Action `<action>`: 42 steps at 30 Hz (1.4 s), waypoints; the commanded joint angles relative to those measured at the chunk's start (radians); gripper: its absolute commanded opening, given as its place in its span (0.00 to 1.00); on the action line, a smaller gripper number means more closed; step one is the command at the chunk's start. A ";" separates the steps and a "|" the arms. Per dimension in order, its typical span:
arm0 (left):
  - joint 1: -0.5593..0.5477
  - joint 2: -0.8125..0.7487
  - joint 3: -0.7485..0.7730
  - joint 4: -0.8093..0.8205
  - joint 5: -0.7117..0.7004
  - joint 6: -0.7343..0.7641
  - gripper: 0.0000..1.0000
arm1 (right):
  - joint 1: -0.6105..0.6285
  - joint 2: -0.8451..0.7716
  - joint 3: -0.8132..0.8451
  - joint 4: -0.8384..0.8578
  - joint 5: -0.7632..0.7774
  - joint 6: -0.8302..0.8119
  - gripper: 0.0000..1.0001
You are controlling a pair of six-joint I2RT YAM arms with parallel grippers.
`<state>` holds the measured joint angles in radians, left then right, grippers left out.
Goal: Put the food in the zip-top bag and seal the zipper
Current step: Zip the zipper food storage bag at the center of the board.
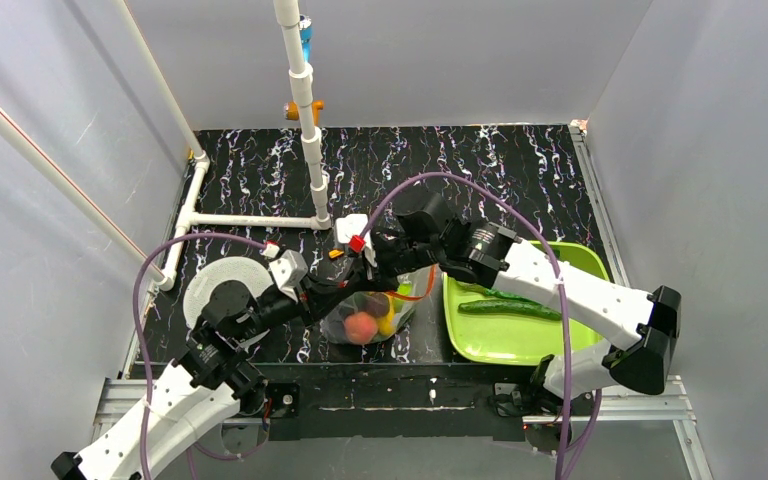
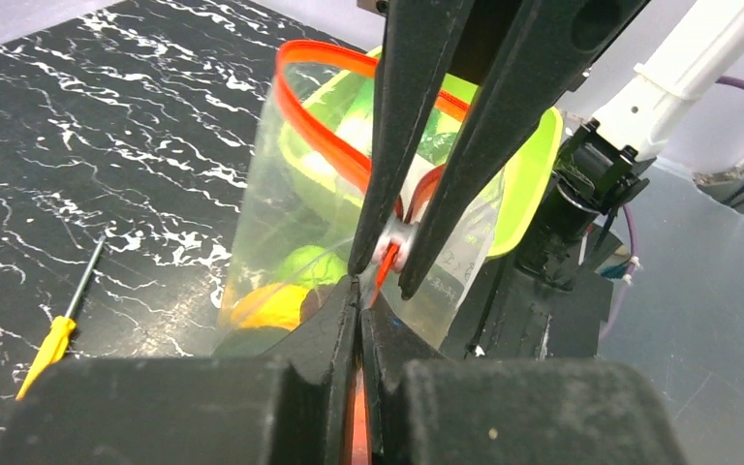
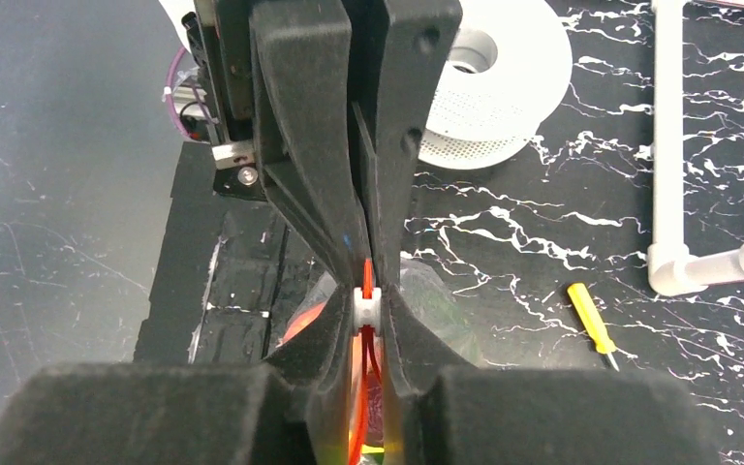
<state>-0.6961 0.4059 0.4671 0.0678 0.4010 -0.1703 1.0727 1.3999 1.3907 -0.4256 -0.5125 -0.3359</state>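
Both closed on one end of the zipper (image 2: 325,53) — left gripper (image 2: 360,289), right gripper (image 3: 368,325) — its open run heads toward 3 o'clock.

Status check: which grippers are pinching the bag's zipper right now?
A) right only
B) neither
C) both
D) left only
C: each wrist view shows its own fingers shut on the red-orange zipper, the left gripper and the right gripper, with the other arm's fingers pinching the same strip just beyond.
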 commanded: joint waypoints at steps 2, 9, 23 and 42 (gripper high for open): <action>0.002 -0.088 0.008 0.025 -0.159 -0.025 0.00 | -0.042 -0.095 -0.069 0.064 -0.001 0.018 0.01; 0.001 -0.154 -0.027 0.029 -0.191 -0.034 0.00 | -0.080 -0.131 -0.073 0.016 -0.022 0.012 0.01; 0.002 -0.198 0.036 -0.170 -0.352 0.069 0.00 | -0.120 -0.251 -0.202 -0.057 -0.005 0.056 0.01; 0.001 -0.268 0.068 -0.324 -0.599 0.125 0.00 | -0.134 -0.394 -0.394 -0.089 0.039 0.140 0.01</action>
<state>-0.7025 0.1667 0.4841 -0.2247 -0.0580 -0.0954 0.9476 1.0705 1.0279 -0.4483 -0.4888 -0.2296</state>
